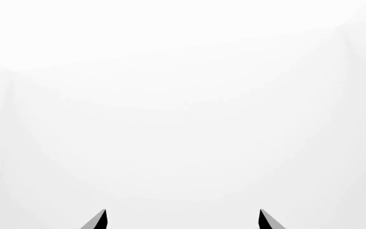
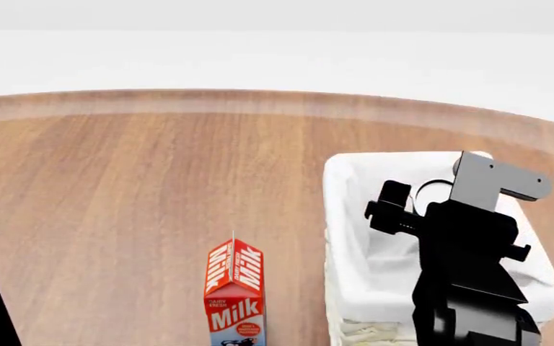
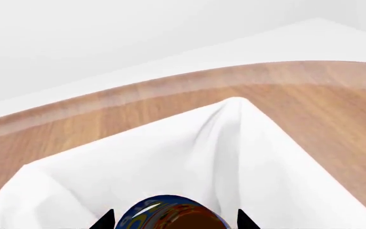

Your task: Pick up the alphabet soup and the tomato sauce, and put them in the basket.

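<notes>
Blue-labelled alphabet soup (image 3: 170,214) between the right fingers (image 3: 105,220) — gripped over the cloth-lined basket (image 3: 259,157) — left fingers (image 1: 100,220) apart.

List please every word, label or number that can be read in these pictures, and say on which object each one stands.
"Milk": on the front of the milk carton, in large white letters.
"Milk": on its sloped top panels too, tilted.
Small print above the front "Milk" and in the round badge below it: too small to read.
Alphabet soup in the right gripper: label blurred, nothing readable.
Left wrist view: no text.
</notes>
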